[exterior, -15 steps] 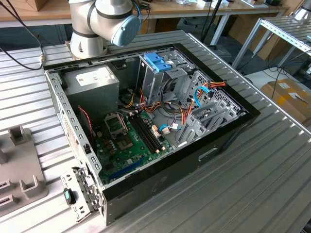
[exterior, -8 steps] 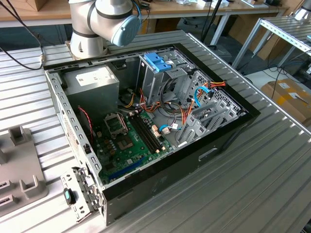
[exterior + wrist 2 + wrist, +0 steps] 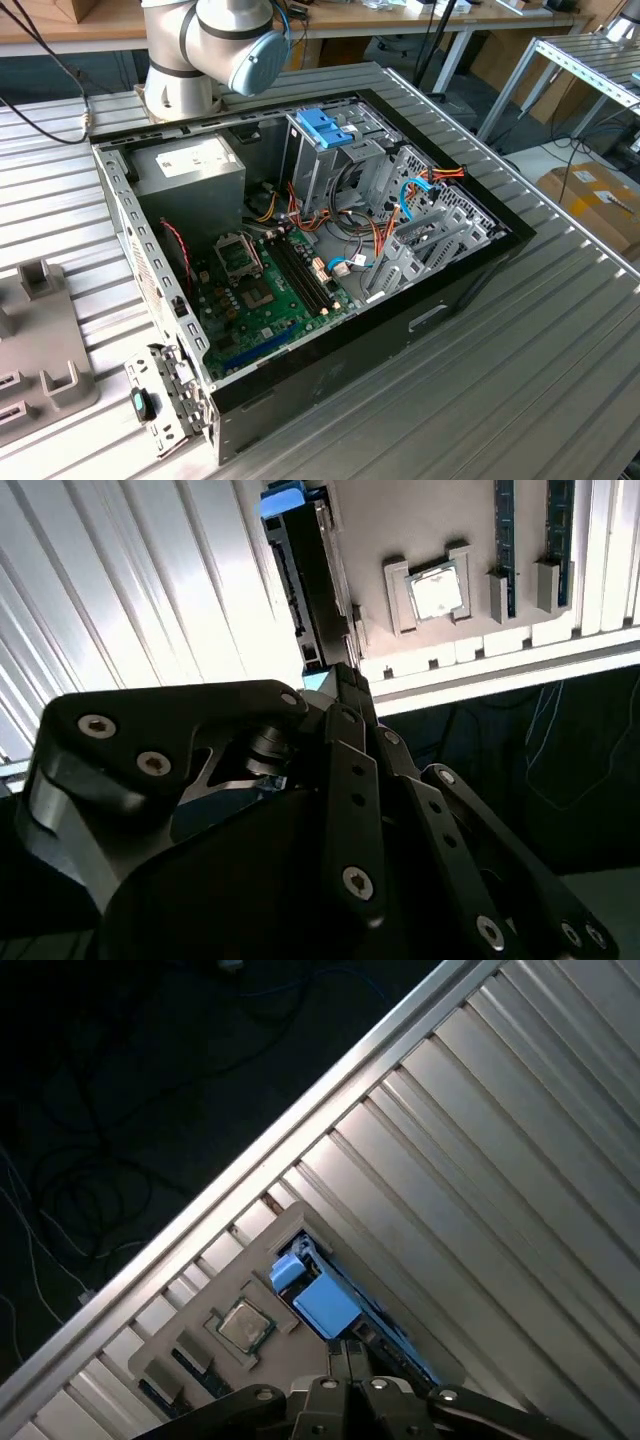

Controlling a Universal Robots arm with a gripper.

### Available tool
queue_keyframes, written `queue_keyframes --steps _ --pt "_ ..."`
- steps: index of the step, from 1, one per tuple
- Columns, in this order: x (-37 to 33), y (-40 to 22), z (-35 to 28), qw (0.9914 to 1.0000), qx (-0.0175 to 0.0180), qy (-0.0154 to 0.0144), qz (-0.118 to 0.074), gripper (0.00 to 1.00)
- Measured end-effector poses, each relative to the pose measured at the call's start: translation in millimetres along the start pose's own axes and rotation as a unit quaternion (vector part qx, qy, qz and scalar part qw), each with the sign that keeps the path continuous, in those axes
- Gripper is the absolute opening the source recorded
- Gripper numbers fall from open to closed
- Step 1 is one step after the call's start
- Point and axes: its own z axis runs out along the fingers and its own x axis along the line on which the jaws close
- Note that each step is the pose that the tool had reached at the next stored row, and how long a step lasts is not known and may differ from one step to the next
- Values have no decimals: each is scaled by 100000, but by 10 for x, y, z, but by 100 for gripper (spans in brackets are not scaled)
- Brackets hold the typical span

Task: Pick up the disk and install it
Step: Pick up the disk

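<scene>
Showing the end effector (image 3: 345,685) (image 3: 350,1350) nearest the lens in both wrist views, its black linkages converging to fingers (image 3: 342,1365) that lie together with no gap visible between them. Their tips sit at the near end of the disk (image 3: 305,580) (image 3: 322,1305) — whether they touch it cannot be told. The disk stands on edge in a grey fixture tray (image 3: 420,520) (image 3: 250,1285), with blue plastic at its end and a dark body behind. Beside it on the same tray lie a square processor chip (image 3: 436,590) (image 3: 243,1327) in its recess and, just beyond, memory sticks (image 3: 505,520) (image 3: 195,1370) in slots. The tray rests on the ribbed metal bench (image 3: 120,600) (image 3: 500,1160) close to its edge rail; past that rail, in the first wrist view, lies a dark floor (image 3: 120,1110) with loose cables. In the exterior view an open computer case (image 3: 330,370) lies on the bench (image 3: 520,380), its motherboard (image 3: 265,295) exposed. Farther in stand a metal drive cage topped by a blue latch (image 3: 325,127) and a grey power-supply box (image 3: 190,165) — behind them rises the pale arm (image 3: 215,40).
</scene>
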Motion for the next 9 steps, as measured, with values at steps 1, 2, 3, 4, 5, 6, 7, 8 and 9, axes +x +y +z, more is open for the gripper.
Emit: queue_keyframes --steps 1,2,3,4,5,6,7,8,9 --pt "0 0 0 99982 -26 -74 -1874 11" --pt "0 0 0 99946 -47 -131 -3290 11" --pt "0 0 0 99891 -63 -183 -4660 11" --pt "0 0 0 99846 -76 -218 -5545 11" --pt "0 0 0 99757 -98 -271 -6957 11" --pt "0 0 0 99688 -108 -309 -7892 11" --pt "0 0 0 99619 -121 -341 -8711 11" --pt "0 0 0 99556 -130 -368 -9405 11" --pt "0 0 0 99484 -141 -398 -10138 11"
